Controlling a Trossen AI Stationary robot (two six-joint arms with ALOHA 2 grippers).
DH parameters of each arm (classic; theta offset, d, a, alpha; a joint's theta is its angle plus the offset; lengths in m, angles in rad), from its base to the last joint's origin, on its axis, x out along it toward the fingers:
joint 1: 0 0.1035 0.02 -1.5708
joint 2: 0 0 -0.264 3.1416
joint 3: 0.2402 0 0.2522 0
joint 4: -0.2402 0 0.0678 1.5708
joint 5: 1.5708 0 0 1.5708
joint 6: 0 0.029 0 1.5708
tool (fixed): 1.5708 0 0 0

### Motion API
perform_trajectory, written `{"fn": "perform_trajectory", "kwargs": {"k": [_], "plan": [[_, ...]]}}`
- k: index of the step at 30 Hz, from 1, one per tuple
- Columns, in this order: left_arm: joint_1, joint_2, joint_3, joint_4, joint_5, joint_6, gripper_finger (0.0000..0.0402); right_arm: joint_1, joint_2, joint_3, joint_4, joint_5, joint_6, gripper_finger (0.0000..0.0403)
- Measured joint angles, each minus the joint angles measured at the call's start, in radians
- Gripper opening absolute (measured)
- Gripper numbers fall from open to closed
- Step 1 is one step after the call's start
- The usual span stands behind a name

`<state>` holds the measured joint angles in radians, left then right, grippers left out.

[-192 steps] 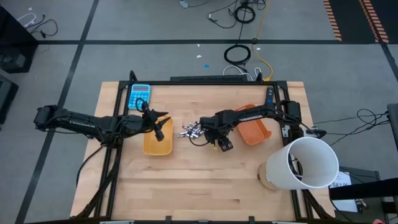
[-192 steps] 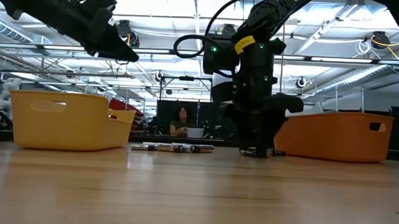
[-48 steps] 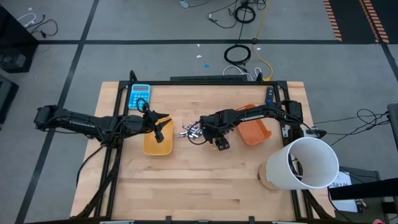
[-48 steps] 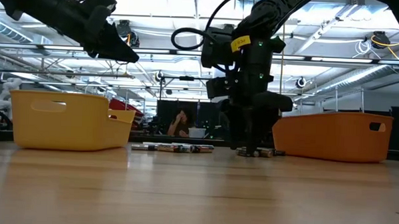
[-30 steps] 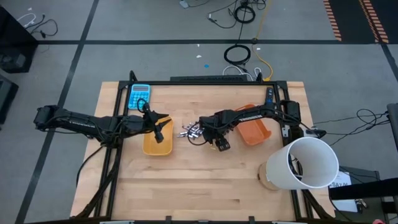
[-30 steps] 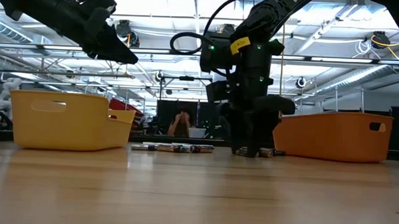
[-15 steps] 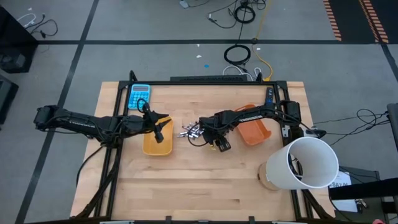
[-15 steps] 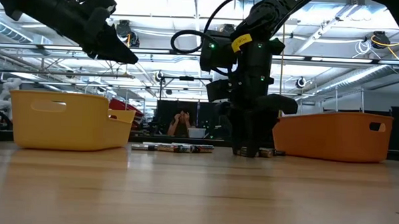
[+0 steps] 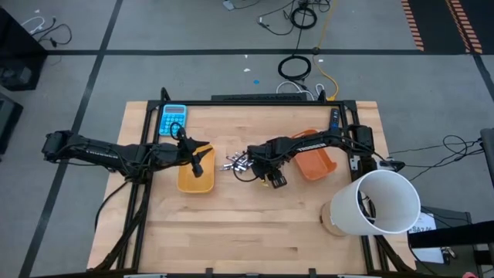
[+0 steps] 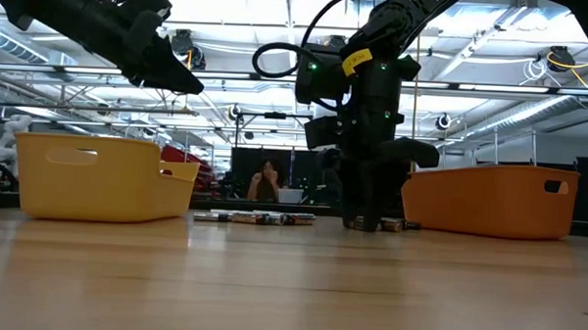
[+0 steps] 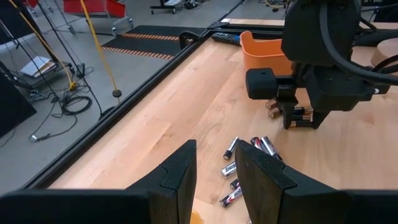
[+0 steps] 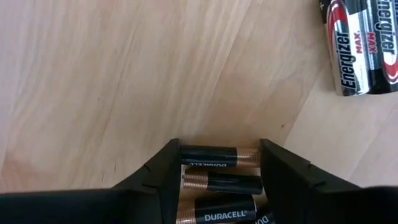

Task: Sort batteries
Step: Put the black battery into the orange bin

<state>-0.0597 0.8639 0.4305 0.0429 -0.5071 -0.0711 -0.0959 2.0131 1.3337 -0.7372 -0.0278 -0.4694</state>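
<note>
A loose pile of batteries (image 9: 238, 162) lies on the table between a yellow tray (image 9: 185, 182) and an orange tray (image 9: 320, 164). My right gripper (image 9: 262, 171) stands on the table at the pile's right end, fingers pointing down. In the right wrist view, three dark batteries (image 12: 217, 182) lie side by side between its fingers. Two silver-and-black batteries (image 12: 360, 43) lie apart from them. My left gripper (image 9: 197, 162) hovers open and empty above the yellow tray (image 10: 97, 178). My right gripper (image 12: 219, 180) comes from above, pointing down, with the three dark batteries lying lengthwise between its fingers. The batteries' ends (image 12: 186, 155) reach from one finger's inner face to the other's. The batteries lie flat on the table, parallel to each other.
A blue calculator (image 9: 173, 118) lies at the far left of the table. A large white cylinder (image 9: 376, 202) stands at the near right corner. More batteries (image 11: 245, 158) are scattered left of the right gripper. Bare wood stretches along the near half. A person sits in the room beyond (image 10: 264, 179).
</note>
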Motion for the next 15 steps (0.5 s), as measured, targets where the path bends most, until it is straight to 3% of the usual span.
{"fn": "perform_trajectory", "kwargs": {"k": [15], "plan": [[0.000, 0.000, 0.000, 0.001, -0.001, -0.002, 0.0121, -0.044, -0.149, 0.068, -0.148, 0.090, 0.013, 0.0163]]}}
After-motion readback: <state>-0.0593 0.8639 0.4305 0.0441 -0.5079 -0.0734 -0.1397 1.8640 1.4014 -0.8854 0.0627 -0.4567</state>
